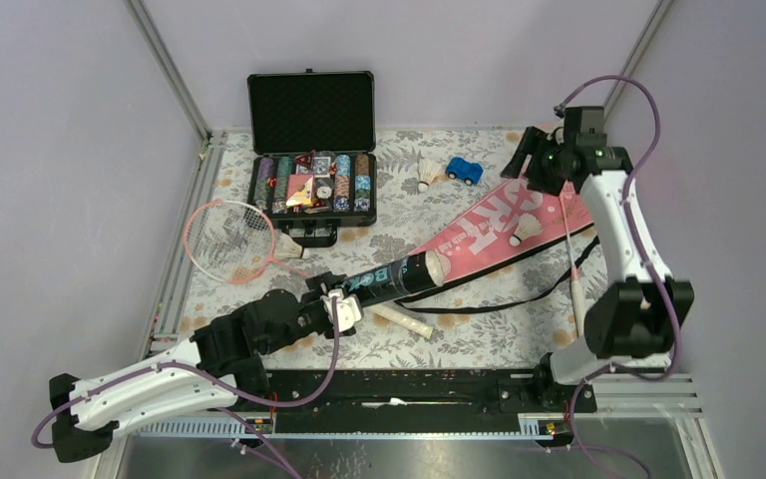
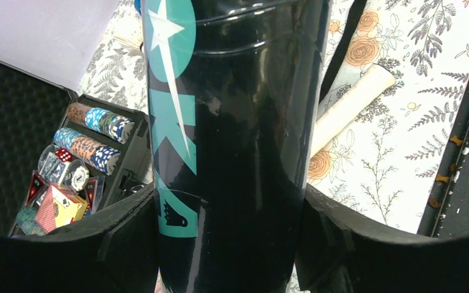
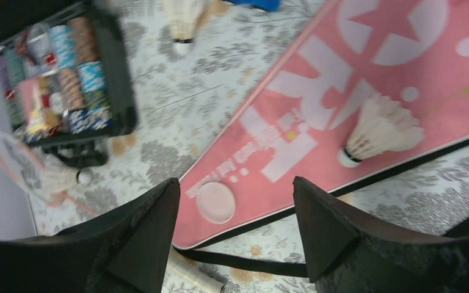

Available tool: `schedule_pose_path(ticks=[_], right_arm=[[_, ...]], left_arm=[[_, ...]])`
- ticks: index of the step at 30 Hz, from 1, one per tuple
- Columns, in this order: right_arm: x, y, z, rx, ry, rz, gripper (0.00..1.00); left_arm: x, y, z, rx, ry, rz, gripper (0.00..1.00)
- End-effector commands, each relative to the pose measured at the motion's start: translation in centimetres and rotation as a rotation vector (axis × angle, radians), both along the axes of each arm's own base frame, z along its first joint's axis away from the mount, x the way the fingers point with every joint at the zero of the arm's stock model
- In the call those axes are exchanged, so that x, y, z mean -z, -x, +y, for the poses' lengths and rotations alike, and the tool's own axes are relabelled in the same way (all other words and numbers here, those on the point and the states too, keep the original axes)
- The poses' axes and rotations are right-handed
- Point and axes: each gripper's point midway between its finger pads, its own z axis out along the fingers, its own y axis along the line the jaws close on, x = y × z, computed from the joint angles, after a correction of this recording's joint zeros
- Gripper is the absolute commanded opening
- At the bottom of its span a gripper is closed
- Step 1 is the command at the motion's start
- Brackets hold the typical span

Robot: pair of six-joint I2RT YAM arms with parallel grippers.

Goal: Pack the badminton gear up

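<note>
My left gripper [image 1: 344,304] is shut on the black tube with teal print [image 1: 394,279], which is held slanted above mid-table with its mouth toward the pink "SPORT" cover [image 1: 489,228]. In the left wrist view the tube [image 2: 238,110] fills the gap between my fingers [image 2: 128,238]. My right gripper [image 1: 531,160] is open and empty, raised above the cover's far end; the cover [image 3: 354,91] lies below it. One shuttlecock [image 1: 526,230] rests on the cover, another [image 1: 427,172] lies behind it, a third [image 1: 284,244] on the left racket [image 1: 224,239]. A second racket's white handle [image 1: 578,294] lies at the right.
An open black case of poker chips [image 1: 311,180] stands at the back left. A small blue toy car [image 1: 465,171] sits at the back. The cover's black strap [image 1: 519,294] loops over the floral mat. A white handle [image 1: 402,319] lies just under the tube.
</note>
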Motion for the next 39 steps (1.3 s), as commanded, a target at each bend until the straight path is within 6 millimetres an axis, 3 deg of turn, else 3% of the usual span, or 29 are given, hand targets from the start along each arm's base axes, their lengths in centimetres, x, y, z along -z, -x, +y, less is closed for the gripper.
schedule_pose_path(ticks=[1,5,13,20,29,34,39], right_arm=[[3.0,-2.1,-4.6,0.107,0.057,0.136,0.72],[6.0,-3.7,-7.3,0.172,0.083,0.226,0.63],[9.6,-4.7,-11.5,0.197,0.181,0.385,0.60],[12.5,-5.5,-10.1,0.086,0.081,0.454,0.61],[15.9,-4.5,-8.6,0.019,-0.005,0.570,0.60],[16.2,-3.6,-8.1,-0.013,-0.015,0.575,0.47],[15.2,-2.8,-7.6,-0.030,-0.033,0.563,0.18]], left_arm=[[-3.6,-0.8,-0.3,-0.014,0.111,-0.109,0.39],[-3.8,-0.3,0.2,-0.009,0.129,-0.087,0.41],[-4.0,0.0,0.4,0.003,0.132,-0.093,0.42],[-3.2,0.1,0.3,0.016,0.107,-0.085,0.42],[-3.1,0.0,0.0,0.017,0.100,-0.084,0.41],[-3.0,0.0,0.1,0.016,0.099,-0.089,0.41],[-3.1,0.0,-0.1,0.019,0.098,-0.083,0.40]])
